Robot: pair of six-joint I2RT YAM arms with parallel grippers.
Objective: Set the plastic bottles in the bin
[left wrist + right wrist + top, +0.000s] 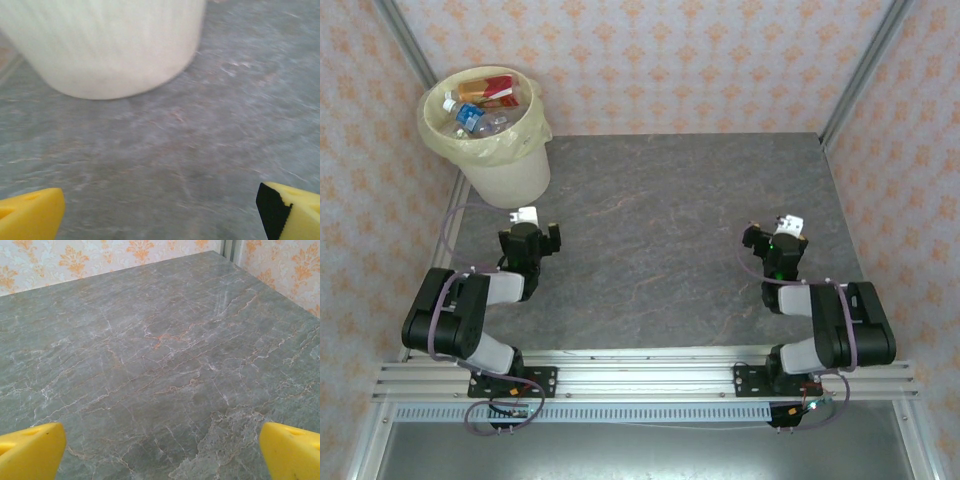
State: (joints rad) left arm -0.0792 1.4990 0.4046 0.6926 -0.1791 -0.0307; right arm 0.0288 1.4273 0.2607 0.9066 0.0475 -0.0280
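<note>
Cream bin (110, 45) just beyond left tool (160, 206)

Overhead check, bin (512, 172) taken as my reference. I see the plastic bottles (480, 108) heaped inside it on the pale yellow liner: orange and red labels toward its far side, a blue label and clear ones toward its near side. The left gripper (530, 224) hangs just beside the bin's near wall, not touching it. The right gripper (780, 230) is well apart from the bin, to its right across the grey veined table (660, 200).
</note>
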